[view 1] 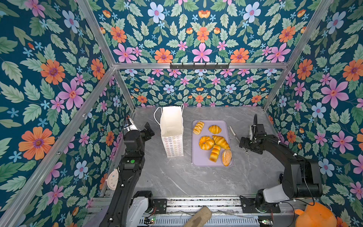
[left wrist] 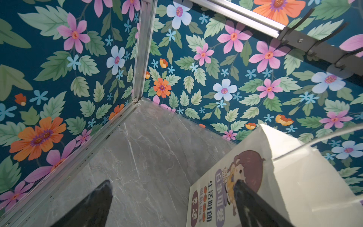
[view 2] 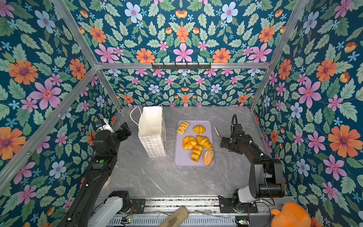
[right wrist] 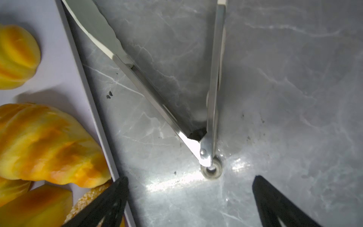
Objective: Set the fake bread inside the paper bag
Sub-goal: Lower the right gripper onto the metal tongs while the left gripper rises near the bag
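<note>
right wrist view shows you the right gripper (right wrist: 189,178), jaws wide apart and empty, over the tongs (right wrist: 151,96) just beside the lilac tray (view 1: 198,160). all six pieces of fake bread (view 1: 221,141) lie on that tray. the paper bag (view 1: 171,133) stands upright left of the tray, and the left gripper (left wrist: 172,182), also spread and empty, hangs beyond it.

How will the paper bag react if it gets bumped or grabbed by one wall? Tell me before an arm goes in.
The paper bag stands tall on a narrow base and looks empty, so a sideways push would probably tip it or slide it across the smooth table. Its thin paper walls would likely buckle under a pinch rather than hold stiff.
</note>
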{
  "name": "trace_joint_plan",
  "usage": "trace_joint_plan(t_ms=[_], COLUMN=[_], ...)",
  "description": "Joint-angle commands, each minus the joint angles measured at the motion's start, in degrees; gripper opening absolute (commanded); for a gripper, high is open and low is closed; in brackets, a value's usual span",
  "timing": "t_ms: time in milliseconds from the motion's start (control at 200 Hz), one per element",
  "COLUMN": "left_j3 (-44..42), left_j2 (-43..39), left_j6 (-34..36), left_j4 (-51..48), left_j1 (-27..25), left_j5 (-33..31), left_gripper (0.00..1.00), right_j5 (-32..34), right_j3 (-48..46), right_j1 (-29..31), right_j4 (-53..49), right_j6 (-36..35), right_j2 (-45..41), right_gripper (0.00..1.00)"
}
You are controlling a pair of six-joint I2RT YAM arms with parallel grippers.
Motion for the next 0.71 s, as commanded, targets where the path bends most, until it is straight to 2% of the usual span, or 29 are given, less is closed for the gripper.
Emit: trace_joint_plan(t_ms=[0, 315, 700], left_j3=[0.3, 0.3, 0.6], left_j2=[-0.6, -3.3, -3.9], left_j6=[0.9, 3.3, 3.0], left_j4=[1.9, 0.0, -0.6], left_j1=[0.0, 0.0, 0.0], left_j5=[3.0, 0.5, 1.8], left_gripper=[0.97, 1.0, 1.0], right_j5=[1.0, -0.5, 3.4], right_j3=[2.1, 4.8, 9.0], right_j1=[-0.1, -0.2, -0.3], right_j4=[0.6, 1.2, -0.7], right_j6=[-3.9, -9.4, -11.0], right_j2=[2.5, 7.8, 15.1], right_gripper=[0.99, 0.99, 0.99])
